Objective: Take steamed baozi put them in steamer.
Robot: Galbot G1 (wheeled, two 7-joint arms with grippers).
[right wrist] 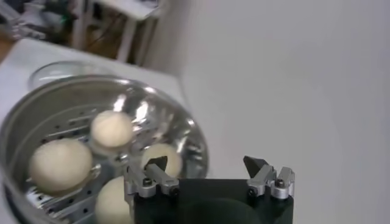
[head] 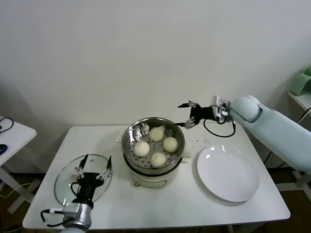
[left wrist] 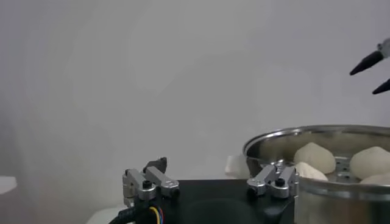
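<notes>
Head view showed the left gripper [head: 95, 164] nearest the camera, hanging over the glass lid [head: 64, 182] that lay flat on the white surface [head: 160, 206] to the left of the steamer [head: 153, 145]; its jaws were spread wide and held nothing. To the right of the steamer, the white plate [head: 227, 173] sat bare on the same surface, just beside the pot base. The steamer itself stood at the middle of the surface, a shiny perforated basket on a cream base. All four steamed baozi [head: 157, 143] lay inside it, spaced around the basket floor and not stacked. Beyond the steamer's far right rim, the right gripper [head: 189, 114] hung in the air above the surface, apart from the rim, its jaws open wide and empty. In the right wrist view the steamer [right wrist: 164, 115] lay below that gripper with the buns [right wrist: 60, 164] resting on the holes. The left wrist view caught the steamer's rim [left wrist: 317, 131] beside the left gripper, buns showing inside.
</notes>
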